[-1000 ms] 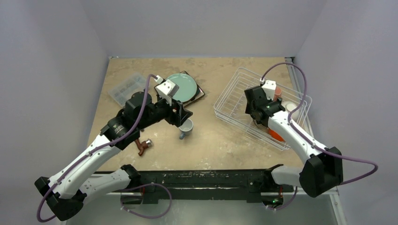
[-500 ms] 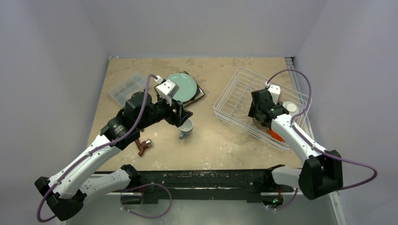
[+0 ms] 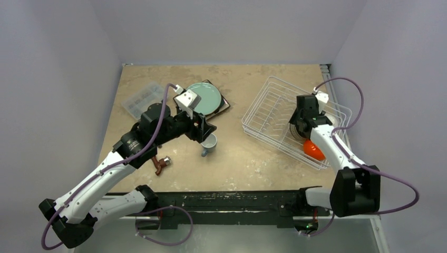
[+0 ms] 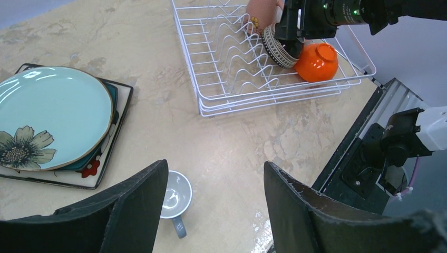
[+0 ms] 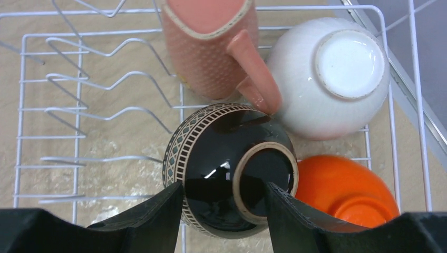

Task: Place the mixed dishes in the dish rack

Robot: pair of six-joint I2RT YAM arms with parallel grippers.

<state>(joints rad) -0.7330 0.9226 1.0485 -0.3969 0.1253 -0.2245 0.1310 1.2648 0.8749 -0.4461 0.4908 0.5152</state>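
Brown bowl [image 5: 211, 153] beneath right end effector [image 5: 224, 191]

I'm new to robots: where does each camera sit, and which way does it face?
Top: fixed above and behind, looking down on the table; left arm and right arm show.
Left wrist: on the left arm, looking across to the rack; left pincer frames the bottom.
Right wrist: on the right arm, looking down at the dark bowl in the rack; right pincer shows.
Shared: both wrist views show the rack, dark bowl and orange bowl.
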